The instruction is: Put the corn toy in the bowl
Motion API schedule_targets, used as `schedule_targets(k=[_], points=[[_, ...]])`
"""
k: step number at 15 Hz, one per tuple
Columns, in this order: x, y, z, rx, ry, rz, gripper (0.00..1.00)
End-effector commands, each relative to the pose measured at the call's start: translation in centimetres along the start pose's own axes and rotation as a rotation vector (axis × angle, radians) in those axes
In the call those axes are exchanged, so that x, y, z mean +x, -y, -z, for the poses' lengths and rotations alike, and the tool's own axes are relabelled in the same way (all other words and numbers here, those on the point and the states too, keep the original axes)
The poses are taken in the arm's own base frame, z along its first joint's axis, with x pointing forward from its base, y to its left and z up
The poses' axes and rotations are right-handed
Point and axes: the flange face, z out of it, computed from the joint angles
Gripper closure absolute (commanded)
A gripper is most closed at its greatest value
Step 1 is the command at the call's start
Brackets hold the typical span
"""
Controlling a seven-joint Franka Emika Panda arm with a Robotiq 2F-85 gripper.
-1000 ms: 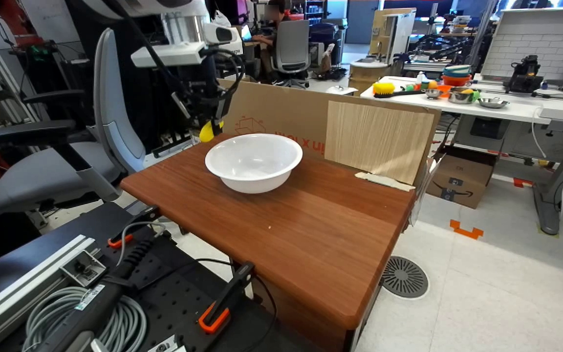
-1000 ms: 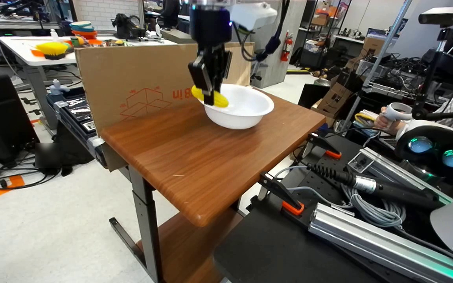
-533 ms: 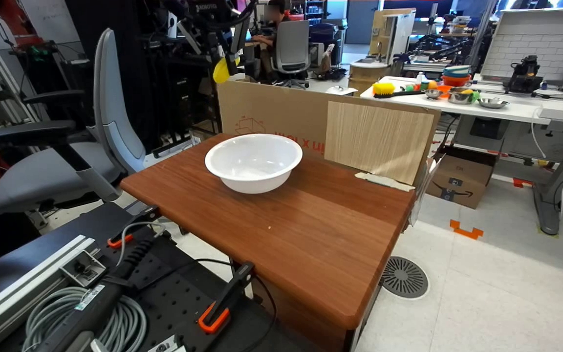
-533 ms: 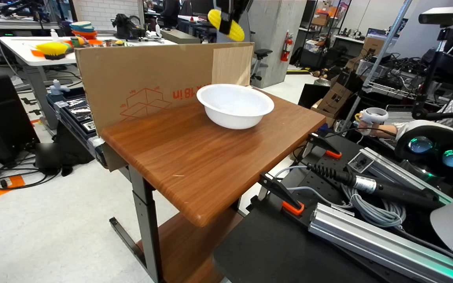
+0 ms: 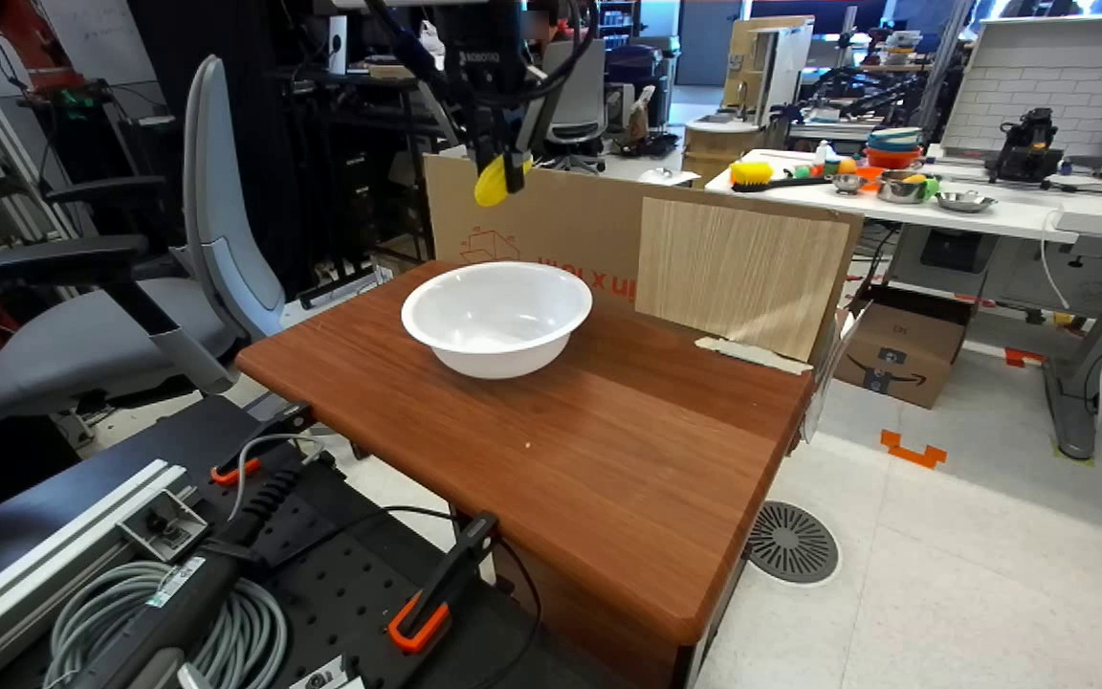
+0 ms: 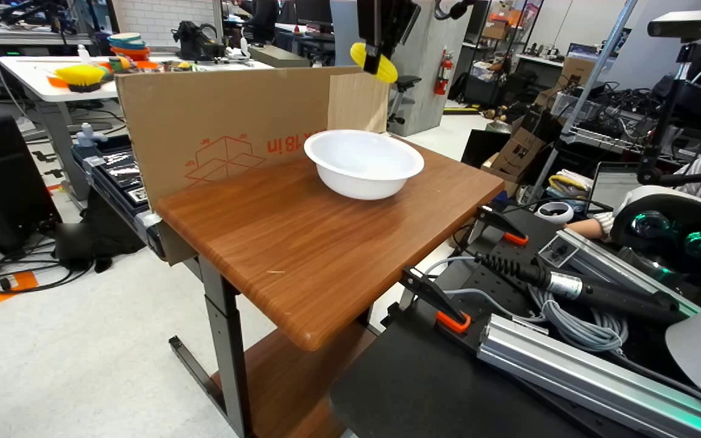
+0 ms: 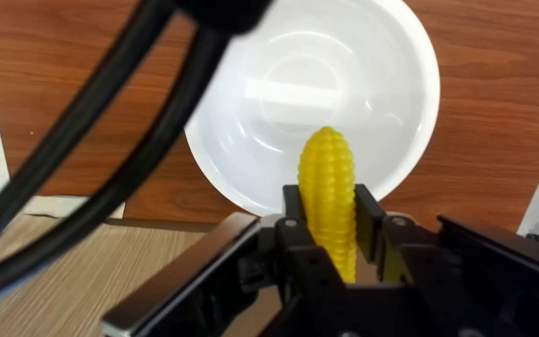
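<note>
"Where's the corn [image 7: 328,187]?"

"Grasped by its sides between the jaws, tip toward twelve o'clock in the wrist view."

"And the bowl [image 5: 498,366]?"

"On the tabletop [image 5: 599,459]; in both exterior views the corn hangs at the bowl's twelve o'clock, well apart."

In an exterior view, a brown surface [image 5: 589,450] spreads below the end effector [image 5: 501,175]; cardboard [image 5: 551,206] stands beyond it, a grey chair [image 5: 159,325] to its left and a yellow brush [image 5: 751,173] well to its right.
</note>
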Motion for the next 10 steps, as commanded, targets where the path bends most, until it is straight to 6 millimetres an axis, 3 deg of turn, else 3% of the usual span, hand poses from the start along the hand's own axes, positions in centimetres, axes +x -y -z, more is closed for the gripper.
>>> schedule_targets(k=[1, 5, 9, 10], points=[[1.6, -1.2, -3.9, 0.027, 0.078, -0.057, 0.93], [3.0, -0.3, -7.7, 0.034, 0.132, -0.073, 0.93], [4.2, 0.9, -9.8, 0.043, 0.165, -0.072, 0.93], [4.3, 0.9, -10.3, 0.04, 0.175, -0.079, 0.45]])
